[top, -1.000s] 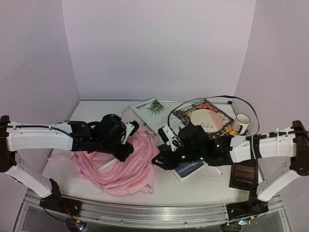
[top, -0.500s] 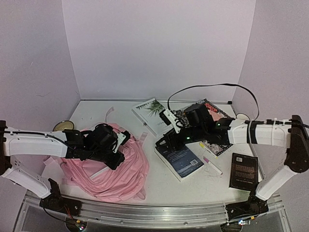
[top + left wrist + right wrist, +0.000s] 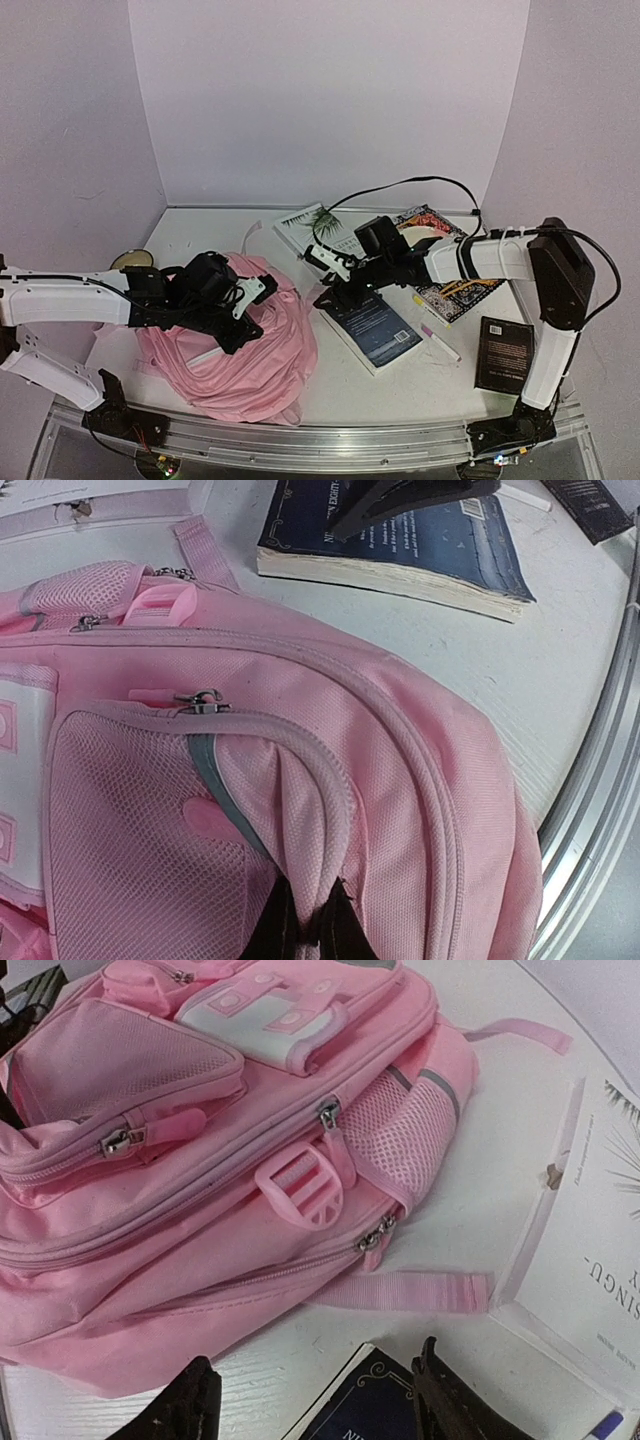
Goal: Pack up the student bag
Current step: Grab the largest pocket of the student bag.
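Observation:
The pink student bag (image 3: pixel 255 355) lies flat at the front left of the table. It also fills the left wrist view (image 3: pixel 330 710) and the upper left of the right wrist view (image 3: pixel 190 1150). My left gripper (image 3: pixel 243 318) (image 3: pixel 305 925) is shut on a fold of the bag's fabric beside a zip seam. My right gripper (image 3: pixel 333 290) (image 3: pixel 320 1405) is open, low over the far left corner of a dark blue book (image 3: pixel 377 330) (image 3: pixel 375 1415), just right of the bag. Nothing is between its fingers.
A white book with a palm leaf (image 3: pixel 308 228) (image 3: pixel 590 1280) lies behind the bag. A patterned book (image 3: pixel 458 288), a pen (image 3: pixel 437 341) and a black book (image 3: pixel 503 353) lie to the right. A round object (image 3: pixel 130 260) sits at the far left. The metal rail (image 3: pixel 600 810) marks the table's front edge.
My right gripper has drawn back from over the blue book to its far left corner. My left gripper, holding the bag's fabric, has pulled toward the front left, and the bag has shifted.

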You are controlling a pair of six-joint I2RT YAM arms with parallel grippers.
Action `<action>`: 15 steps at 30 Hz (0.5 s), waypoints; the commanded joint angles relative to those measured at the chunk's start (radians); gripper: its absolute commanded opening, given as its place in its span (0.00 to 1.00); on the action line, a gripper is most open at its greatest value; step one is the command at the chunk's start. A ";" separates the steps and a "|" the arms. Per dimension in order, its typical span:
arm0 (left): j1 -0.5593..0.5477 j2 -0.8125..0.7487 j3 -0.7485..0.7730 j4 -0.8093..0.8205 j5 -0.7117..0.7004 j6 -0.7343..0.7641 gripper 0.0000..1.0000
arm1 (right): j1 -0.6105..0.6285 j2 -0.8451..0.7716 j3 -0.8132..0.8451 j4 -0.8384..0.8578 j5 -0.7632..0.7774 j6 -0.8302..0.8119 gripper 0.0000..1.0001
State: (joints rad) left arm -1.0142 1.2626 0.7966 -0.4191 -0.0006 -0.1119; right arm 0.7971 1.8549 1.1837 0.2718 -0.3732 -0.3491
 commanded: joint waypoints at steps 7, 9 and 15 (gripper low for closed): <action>-0.003 0.020 0.115 -0.031 0.017 0.090 0.00 | 0.002 0.145 0.128 0.006 -0.019 -0.192 0.62; -0.003 0.020 0.127 -0.045 0.016 0.091 0.00 | 0.002 0.166 0.136 0.007 -0.013 -0.198 0.59; -0.003 -0.025 0.142 -0.094 0.010 0.105 0.00 | -0.004 0.221 0.148 0.034 -0.021 -0.194 0.53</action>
State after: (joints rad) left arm -1.0145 1.2921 0.8708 -0.5164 0.0041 -0.0469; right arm 0.7970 2.0417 1.2896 0.2861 -0.3765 -0.5292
